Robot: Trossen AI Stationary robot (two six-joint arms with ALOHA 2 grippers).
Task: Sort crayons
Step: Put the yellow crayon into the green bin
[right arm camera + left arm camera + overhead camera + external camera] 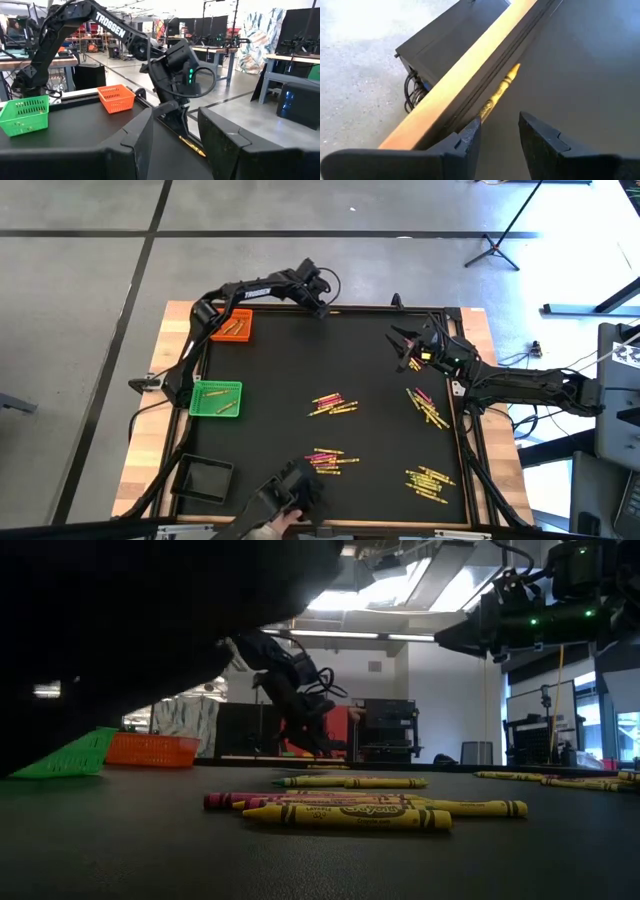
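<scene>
Yellow, pink and orange-gold crayons lie flat on the black mat in several small heaps (333,403) (428,408) (330,462) (430,480); the near heap shows in the low view (350,810). One gold crayon (500,92) lies alone along the mat's far rim; it also shows in the right wrist view (192,146). My left gripper (322,308) is open at the far edge, its fingertips (499,131) just short of that crayon's near end. My right gripper (403,345) is open and empty (175,135) above the mat's right part, facing the left arm.
An orange tray (235,325) holding a few crayons, a green tray (216,398) with two, and a black tray (203,478) stand along the mat's left side. A wooden rim (465,70) borders the far edge. A person's hand (285,520) with a dark object is at the near edge.
</scene>
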